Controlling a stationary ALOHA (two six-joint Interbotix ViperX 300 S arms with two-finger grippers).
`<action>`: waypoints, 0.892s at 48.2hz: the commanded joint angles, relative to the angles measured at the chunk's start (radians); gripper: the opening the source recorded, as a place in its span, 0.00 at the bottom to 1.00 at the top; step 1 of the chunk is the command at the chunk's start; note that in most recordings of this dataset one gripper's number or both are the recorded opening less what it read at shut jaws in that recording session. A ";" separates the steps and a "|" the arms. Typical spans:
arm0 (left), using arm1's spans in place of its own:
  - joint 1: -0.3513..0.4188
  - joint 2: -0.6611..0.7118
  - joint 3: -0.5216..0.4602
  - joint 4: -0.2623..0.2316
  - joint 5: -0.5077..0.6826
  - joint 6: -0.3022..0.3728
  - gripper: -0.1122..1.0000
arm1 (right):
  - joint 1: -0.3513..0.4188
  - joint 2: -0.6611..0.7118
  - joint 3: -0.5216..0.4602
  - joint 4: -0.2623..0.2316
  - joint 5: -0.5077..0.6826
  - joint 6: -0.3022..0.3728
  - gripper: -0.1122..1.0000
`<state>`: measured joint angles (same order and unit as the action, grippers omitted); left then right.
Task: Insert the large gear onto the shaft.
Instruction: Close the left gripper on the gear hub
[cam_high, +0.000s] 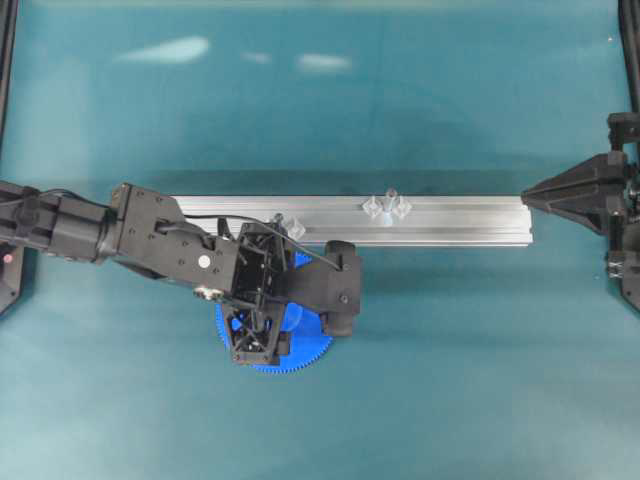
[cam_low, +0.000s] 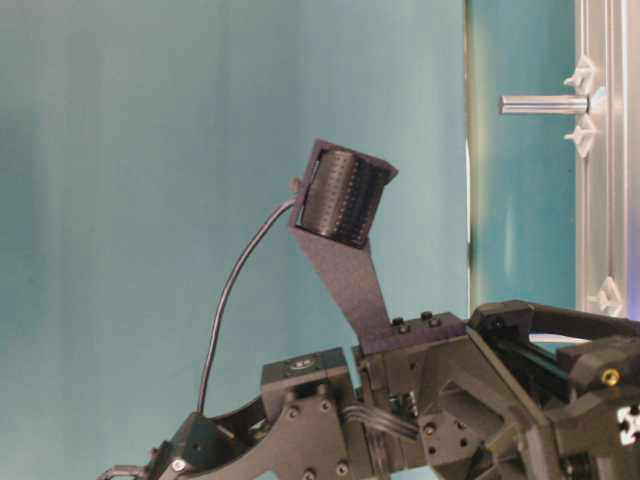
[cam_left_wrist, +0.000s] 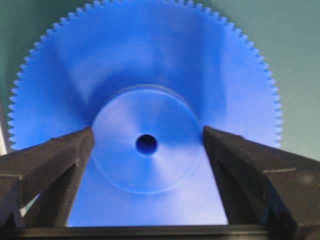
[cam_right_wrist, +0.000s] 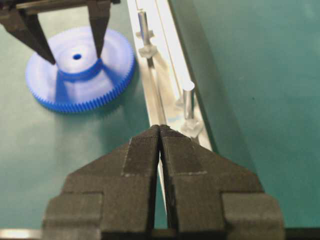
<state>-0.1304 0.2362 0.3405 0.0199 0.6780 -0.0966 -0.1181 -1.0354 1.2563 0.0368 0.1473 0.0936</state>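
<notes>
Large gear (cam_right_wrist: 80, 67) lies flat on the teal table (cam_high: 450, 380), beside the aluminium rail (cam_high: 470, 222); not yet lifted. Left gripper (cam_left_wrist: 147, 145) spread wide, fingers straddling the hub, nothing grasped. Right gripper (cam_right_wrist: 160, 131) clenched, empty. Shaft (cam_high: 389, 200) bare; grasp, carry, insertion all remain

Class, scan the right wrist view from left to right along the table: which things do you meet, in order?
Big bright-blue toothed plastic gear → long silvery aluminium rail → thin silvery upright shaft → bare teal table.
</notes>
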 joint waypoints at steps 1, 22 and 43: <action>-0.002 -0.003 -0.018 0.002 -0.005 -0.003 0.95 | -0.003 0.005 -0.009 -0.002 -0.003 0.011 0.18; -0.002 0.025 -0.005 0.002 -0.008 -0.014 0.95 | -0.003 0.005 -0.009 -0.002 -0.003 0.011 0.18; -0.002 0.025 0.003 0.002 -0.009 -0.048 0.95 | -0.003 0.005 -0.009 -0.002 -0.002 0.011 0.18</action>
<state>-0.1289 0.2623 0.3421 0.0199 0.6734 -0.1319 -0.1181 -1.0370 1.2563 0.0368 0.1473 0.0951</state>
